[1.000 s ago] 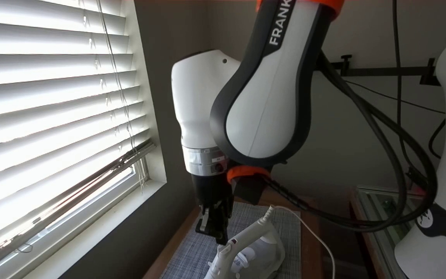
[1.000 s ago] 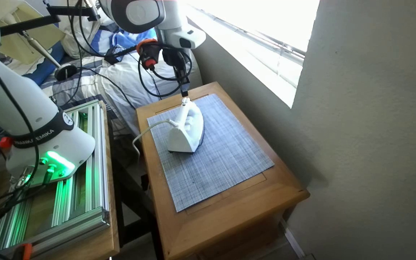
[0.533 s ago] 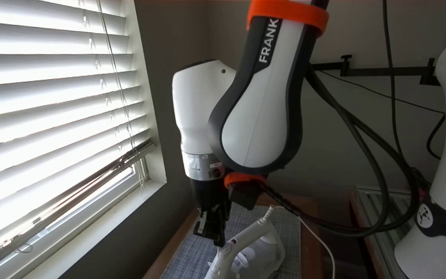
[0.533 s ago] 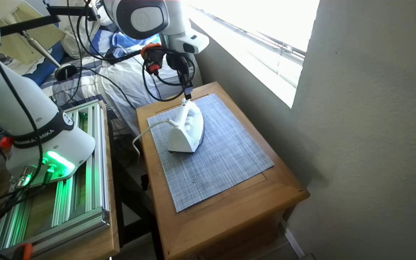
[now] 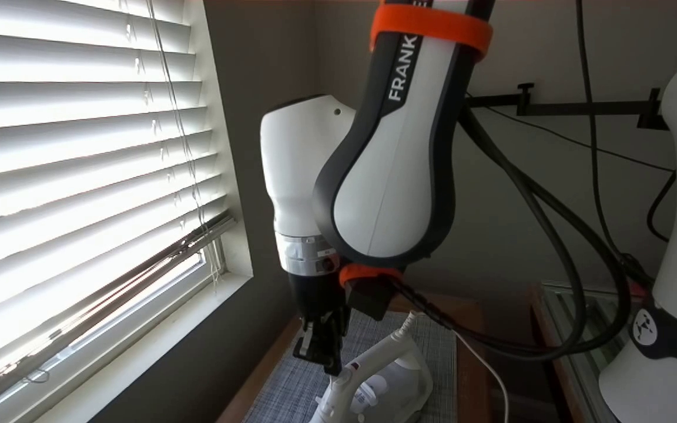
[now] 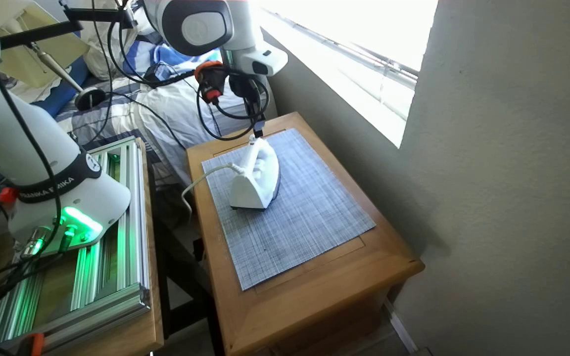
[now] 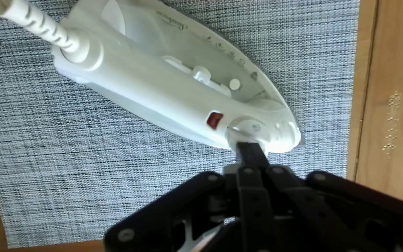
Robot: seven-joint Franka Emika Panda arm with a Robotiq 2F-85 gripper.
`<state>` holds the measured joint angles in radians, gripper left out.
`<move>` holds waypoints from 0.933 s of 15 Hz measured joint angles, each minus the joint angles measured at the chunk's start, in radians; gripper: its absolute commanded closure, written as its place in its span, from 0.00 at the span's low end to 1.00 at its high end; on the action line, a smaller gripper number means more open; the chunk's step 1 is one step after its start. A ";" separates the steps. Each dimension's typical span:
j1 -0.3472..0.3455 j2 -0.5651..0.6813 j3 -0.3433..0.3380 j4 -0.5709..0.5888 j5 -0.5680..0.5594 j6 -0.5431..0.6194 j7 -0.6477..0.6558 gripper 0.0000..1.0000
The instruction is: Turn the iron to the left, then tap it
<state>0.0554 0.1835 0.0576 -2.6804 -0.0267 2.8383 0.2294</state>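
The white iron stands on its soleplate on a grey woven mat; it shows in both exterior views (image 5: 400, 388) (image 6: 251, 190) and in the wrist view (image 7: 159, 84). In the wrist view its nose points right and its cord end (image 7: 40, 29) lies at upper left. A red light (image 7: 214, 120) and a round dial (image 7: 248, 129) sit near the front of the handle. My gripper (image 7: 253, 151) is shut and empty, fingertips together, at the dial's near edge. In both exterior views the gripper (image 5: 331, 367) (image 6: 258, 132) points down at the handle's front end. I cannot tell whether it touches.
The mat (image 6: 305, 232) lies on a wooden table (image 6: 324, 301) beside a wall and a window with blinds (image 5: 80, 176). The iron's cord (image 6: 198, 180) runs over the table edge toward the robot's base (image 6: 72, 207). A bed (image 6: 166, 109) stands behind the table.
The arm has come down slightly, and the fingertips are a little lower and closer to the iron's front end. The iron has not moved.
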 measured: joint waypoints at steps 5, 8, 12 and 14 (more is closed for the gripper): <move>0.000 0.018 -0.001 0.004 0.001 0.013 0.000 1.00; 0.000 0.027 -0.001 0.005 0.010 0.024 0.000 1.00; 0.001 0.028 -0.001 0.005 0.018 0.026 0.000 1.00; 0.001 0.028 -0.001 0.005 0.021 0.027 0.000 1.00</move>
<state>0.0561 0.2112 0.0568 -2.6758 -0.0053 2.8650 0.2294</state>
